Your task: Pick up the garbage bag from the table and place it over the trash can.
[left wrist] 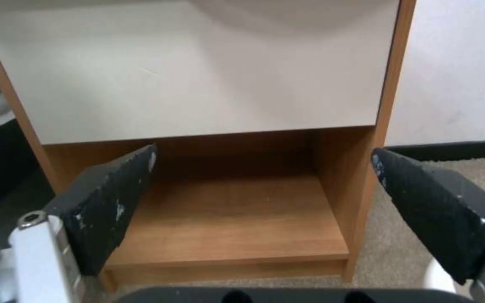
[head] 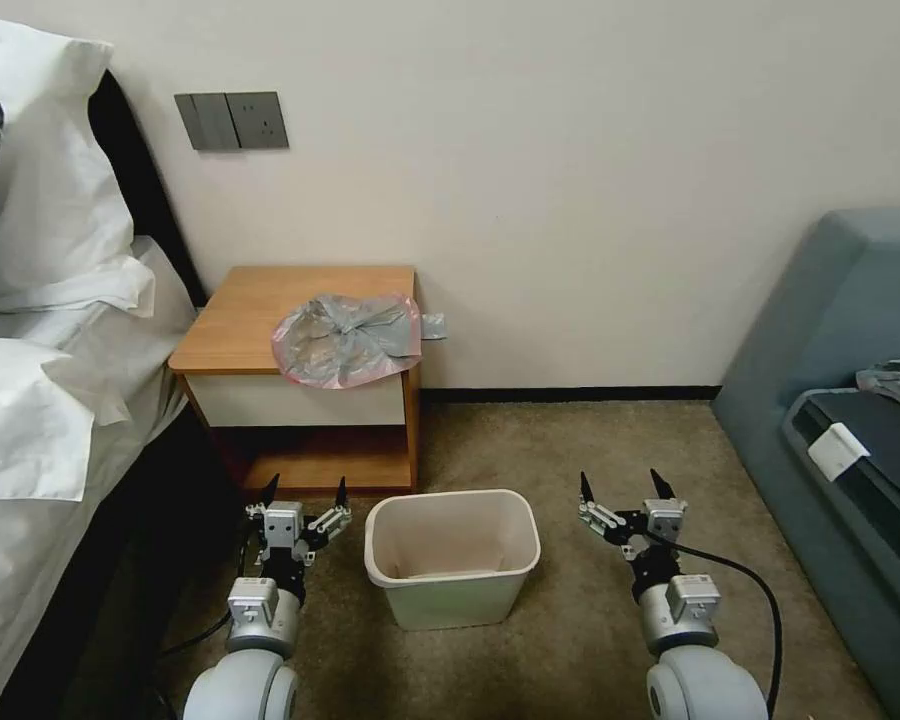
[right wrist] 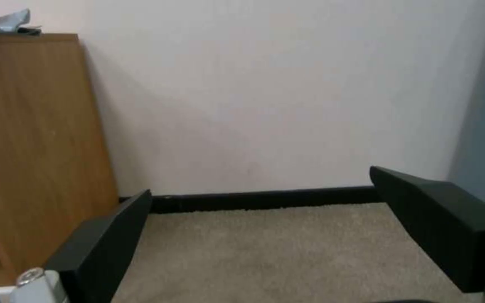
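The garbage bag (head: 347,338) lies crumpled on the table (head: 245,318), on the right front part of the wooden top, and its pinkish-red rim hangs a little over the front edge, above the cream-white drawer front. A small grey piece of it sticks out past the right edge of the table, toward the wall. The trash can (head: 452,555) stands upright on the carpet in front of the table, a little to its right, and it is lower than the table top. The left hand (head: 304,494) hovers low, just beside the left side of the trash can and in front of the low shelf of the table; its two black fingers are spread wide and hold nothing. In the left wrist view the left hand (left wrist: 262,162) points at the drawer front and the low shelf, with the fingers (left wrist: 107,202) far apart and touching nothing. The right hand (head: 620,490) hovers on the other side of the trash can, well apart from it, above the carpet; it is also spread wide and holds nothing. In the right wrist view the right hand (right wrist: 260,181) faces the wall and the black baseboard, and the side panel of the table stands at one edge.
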You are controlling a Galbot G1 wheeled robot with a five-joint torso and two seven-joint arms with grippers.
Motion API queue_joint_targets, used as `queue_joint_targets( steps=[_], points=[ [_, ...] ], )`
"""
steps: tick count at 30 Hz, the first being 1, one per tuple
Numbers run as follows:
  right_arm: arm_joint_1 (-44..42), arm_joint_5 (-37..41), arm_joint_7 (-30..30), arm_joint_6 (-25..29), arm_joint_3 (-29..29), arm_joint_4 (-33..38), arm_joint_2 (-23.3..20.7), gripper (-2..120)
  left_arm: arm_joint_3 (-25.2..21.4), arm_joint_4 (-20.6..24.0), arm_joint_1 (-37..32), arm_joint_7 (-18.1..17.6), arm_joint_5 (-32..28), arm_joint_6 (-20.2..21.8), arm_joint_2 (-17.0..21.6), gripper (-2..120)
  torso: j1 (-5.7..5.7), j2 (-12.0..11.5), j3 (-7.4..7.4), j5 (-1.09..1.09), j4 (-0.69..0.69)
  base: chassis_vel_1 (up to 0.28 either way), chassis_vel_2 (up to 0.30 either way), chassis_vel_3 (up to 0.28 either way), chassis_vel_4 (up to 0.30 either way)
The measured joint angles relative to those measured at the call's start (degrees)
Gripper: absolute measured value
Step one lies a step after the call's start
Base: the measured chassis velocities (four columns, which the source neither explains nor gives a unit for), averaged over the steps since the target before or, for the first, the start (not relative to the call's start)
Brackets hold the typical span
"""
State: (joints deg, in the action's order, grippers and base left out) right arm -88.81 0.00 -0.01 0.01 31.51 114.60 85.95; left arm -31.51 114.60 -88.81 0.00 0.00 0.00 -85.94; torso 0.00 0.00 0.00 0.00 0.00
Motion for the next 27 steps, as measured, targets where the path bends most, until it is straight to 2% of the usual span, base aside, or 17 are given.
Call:
queue_joint_targets(
  steps=[27],
  points=[
    [0.0,0.0,0.0,0.0,0.0,0.0,0.0,100,0.0,0.0,0.0,0.0,0.0,0.0,0.0,100,0.0,0.0,0.0,0.0,0.0,0.0,0.0,0.0,0.0]
  ],
)
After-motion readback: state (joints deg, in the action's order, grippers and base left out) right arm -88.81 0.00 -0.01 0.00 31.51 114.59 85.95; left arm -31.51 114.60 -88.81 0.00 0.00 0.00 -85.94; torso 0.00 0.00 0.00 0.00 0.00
